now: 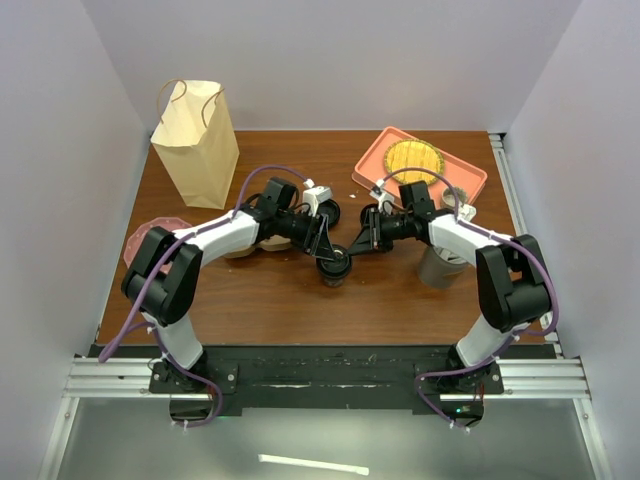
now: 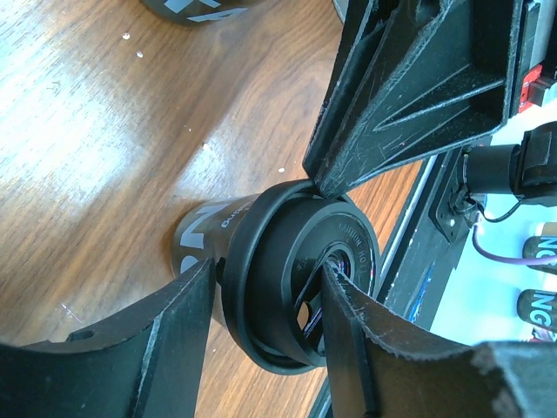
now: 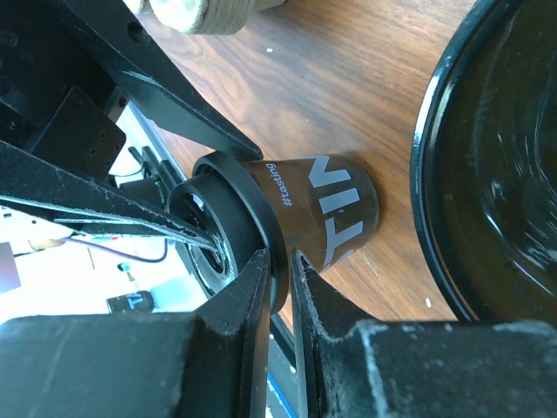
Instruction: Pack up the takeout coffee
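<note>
Two wrist cams show grey lettering on coffee; overhead doesn't. Black, upright on tabletop. My left hand grips lid; right hand near-closed at rim, can't tell grip.

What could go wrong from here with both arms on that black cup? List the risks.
1. The right fingers seem to pinch only the rim of the lid; lifting may pop it off the takeout coffee.
2. The left fingers crowd the same lid, close to the right ones, so they might collide or tip the coffee.
</note>
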### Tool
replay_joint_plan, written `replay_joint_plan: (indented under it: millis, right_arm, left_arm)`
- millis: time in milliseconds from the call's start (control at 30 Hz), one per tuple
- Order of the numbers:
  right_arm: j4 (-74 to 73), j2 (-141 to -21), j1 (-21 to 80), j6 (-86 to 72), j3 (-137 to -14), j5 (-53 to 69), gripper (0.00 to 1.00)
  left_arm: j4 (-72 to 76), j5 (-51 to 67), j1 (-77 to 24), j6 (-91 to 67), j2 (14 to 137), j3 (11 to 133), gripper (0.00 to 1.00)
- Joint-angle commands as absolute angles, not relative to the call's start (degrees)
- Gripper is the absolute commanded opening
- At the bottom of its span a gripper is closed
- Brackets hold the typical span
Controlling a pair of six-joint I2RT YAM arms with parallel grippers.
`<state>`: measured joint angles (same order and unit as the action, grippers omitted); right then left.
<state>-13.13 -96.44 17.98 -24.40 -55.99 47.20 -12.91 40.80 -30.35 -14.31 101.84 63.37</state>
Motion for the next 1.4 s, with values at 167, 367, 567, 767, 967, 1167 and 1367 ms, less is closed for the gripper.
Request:
replay_joint_plan:
  millis: [167,367,567,767,967,1167,1367]
  right_arm:
    - [-15.5,-101.1,19.1,-23.0,-48.1,34.4,0.15]
    - [-17.7,-97.9,19.2,-23.2,-52.3,35.5,0.17]
    - [-21.3,-93.9,19.1,-25.5,-58.4,37.3,0.25]
    - [-23.7,-89.5,19.1,-25.2,-59.1,38.8,0.33]
    - [-24.3,-86.1,19.1,-24.3,-57.3,40.8,0.34]
    - [-22.5,-85.7,19.2,-23.6,-54.6,45.8,0.34]
    - [-21.4,-86.5,19.2,-23.0,-52.0,47.9,0.33]
  left_arm:
    - [-23.6,23.4,-32.0,-10.3,109.7,56.9,0.53]
    - [-24.3,21.4,-32.0,-11.8,109.2,56.3,0.53]
    - [-24.5,21.4,-31.9,-13.4,109.2,55.5,0.53]
    - [-24.5,20.9,-32.0,-13.4,109.2,55.5,0.53]
    - [-24.5,20.7,-31.9,-13.5,109.4,55.6,0.53]
    - [-24.6,20.7,-31.9,-13.4,109.9,55.8,0.53]
    - [-24.7,20.4,-32.0,-13.4,109.5,55.8,0.53]
